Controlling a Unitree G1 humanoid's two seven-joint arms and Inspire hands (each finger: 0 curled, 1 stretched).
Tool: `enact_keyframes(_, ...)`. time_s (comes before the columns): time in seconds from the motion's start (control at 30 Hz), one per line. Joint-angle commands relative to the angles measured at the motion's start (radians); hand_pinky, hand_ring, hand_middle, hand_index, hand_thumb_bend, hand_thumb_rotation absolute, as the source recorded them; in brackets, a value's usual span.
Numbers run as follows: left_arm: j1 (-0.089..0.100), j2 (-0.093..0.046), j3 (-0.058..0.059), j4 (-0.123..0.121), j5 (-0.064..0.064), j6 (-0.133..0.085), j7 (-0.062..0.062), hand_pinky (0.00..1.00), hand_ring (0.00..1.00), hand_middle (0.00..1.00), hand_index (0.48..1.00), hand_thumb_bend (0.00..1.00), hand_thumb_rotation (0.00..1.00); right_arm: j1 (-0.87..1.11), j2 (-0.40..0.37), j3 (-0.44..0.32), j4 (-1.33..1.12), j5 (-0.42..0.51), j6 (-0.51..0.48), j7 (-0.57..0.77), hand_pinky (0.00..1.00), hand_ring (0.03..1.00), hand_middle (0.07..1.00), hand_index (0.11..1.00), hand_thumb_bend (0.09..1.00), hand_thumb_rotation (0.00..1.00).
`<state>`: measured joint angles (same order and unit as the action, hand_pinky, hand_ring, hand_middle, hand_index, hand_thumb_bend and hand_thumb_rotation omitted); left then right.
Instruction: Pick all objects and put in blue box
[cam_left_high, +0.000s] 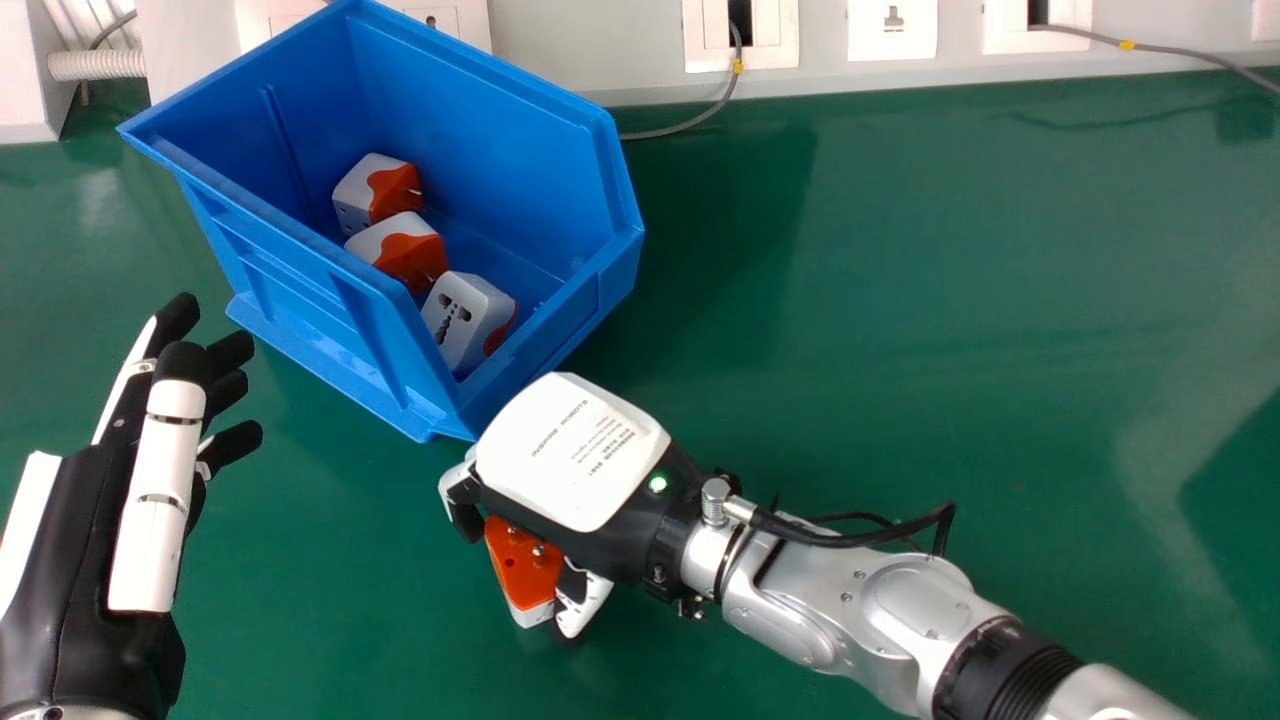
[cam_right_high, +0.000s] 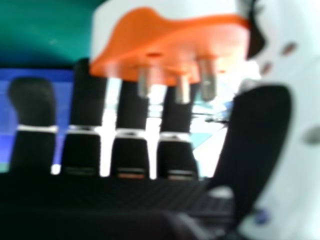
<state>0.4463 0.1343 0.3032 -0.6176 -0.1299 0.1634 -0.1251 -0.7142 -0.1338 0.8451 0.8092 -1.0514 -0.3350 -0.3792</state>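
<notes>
Your right hand (cam_left_high: 585, 455)'s fingers (cam_right_high: 131, 107) pinch the orange-and-white adapter (cam_left_high: 524, 570) beside the blue box (cam_left_high: 390, 345), likely to keep it secure for drop-in.

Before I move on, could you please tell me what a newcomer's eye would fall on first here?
Probably the large blue box, upper left in the head view, with three orange-and-white adapters inside. Next, the right robot hand just below it, holding a fourth adapter with metal pins bared. The open left robot hand is at the left edge.
</notes>
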Motion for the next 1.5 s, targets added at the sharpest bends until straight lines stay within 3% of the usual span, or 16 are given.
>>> enact_keyframes(0.0, 0.000, 0.001, 0.008, -0.025, -0.008, -0.014, 0.005, 0.85, 0.91, 0.90, 0.950, 0.46, 1.00, 0.003, 0.007, -0.017, -0.016, 0.016, 0.017, -0.003, 0.21, 0.242, 0.376, 0.505, 0.518, 0.04)
enact_keyframes(0.33, 0.006, 0.004, 0.004, -0.033, 0.000, -0.008, 0.004, 0.85, 0.90, 0.90, 0.950, 0.45, 1.00, 0.055, -0.020, -0.059, -0.142, 0.061, 0.020, 0.082, 0.30, 0.349, 0.467, 0.510, 0.515, 0.01)
enact_keyframes(0.7, 0.005, 0.010, 0.005, -0.034, 0.007, 0.002, 0.006, 0.85, 0.90, 0.89, 0.946, 0.46, 1.00, 0.241, -0.124, -0.167, -0.525, 0.133, 0.043, 0.242, 0.34, 0.392, 0.495, 0.509, 0.516, 0.00)
enact_keyframes(0.87, 0.002, 0.009, 0.010, -0.030, 0.002, 0.000, 0.005, 0.85, 0.90, 0.89, 0.944, 0.47, 1.00, 0.384, -0.187, -0.251, -0.792, 0.197, 0.074, 0.350, 0.34, 0.401, 0.501, 0.510, 0.512, 0.00)
enact_keyframes(1.03, -0.006, 0.006, 0.016, -0.012, -0.008, -0.015, 0.001, 0.85, 0.90, 0.89, 0.944, 0.47, 1.00, 0.514, -0.230, -0.349, -1.049, 0.231, 0.116, 0.435, 0.34, 0.406, 0.505, 0.512, 0.509, 0.00)
enact_keyframes(1.3, -0.001, -0.005, 0.010, -0.014, -0.002, -0.027, 0.004, 0.85, 0.90, 0.89, 0.941, 0.47, 0.99, 0.595, -0.236, -0.495, -1.284, 0.259, 0.170, 0.511, 0.35, 0.417, 0.517, 0.504, 0.501, 0.00)
enact_keyframes(1.47, -0.002, -0.008, 0.005, -0.010, 0.004, -0.030, 0.007, 0.85, 0.89, 0.89, 0.940, 0.47, 0.99, 0.545, -0.210, -0.542, -1.306, 0.257, 0.178, 0.512, 0.34, 0.421, 0.525, 0.512, 0.498, 0.00)
